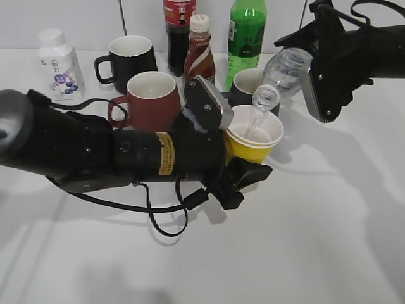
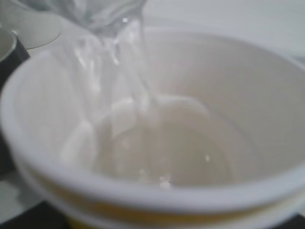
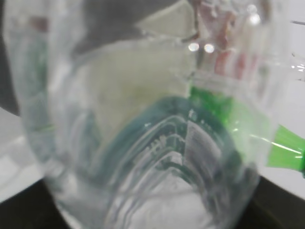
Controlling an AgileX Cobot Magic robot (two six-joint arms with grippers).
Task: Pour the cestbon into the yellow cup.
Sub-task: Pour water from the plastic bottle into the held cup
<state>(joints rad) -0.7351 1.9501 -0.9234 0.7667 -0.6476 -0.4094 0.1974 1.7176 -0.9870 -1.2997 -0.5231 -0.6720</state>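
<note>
While the exterior view shows the cestbon point(image 1: 288, 69) tipped neck-down from two o'clock over the yellow cup point(image 1: 254, 136) on the bench point(image 1: 316, 240), the left wrist view shows water streaming into the white interior. The left pincer point(image 1: 243, 174) clasps the cup; the right pincer point(image 1: 316, 82) is clamped around the bottle

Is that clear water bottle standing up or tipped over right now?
Tipped. The cestbon is held slanted by the right gripper, mouth down over the yellow cup, with water streaming in.
</note>
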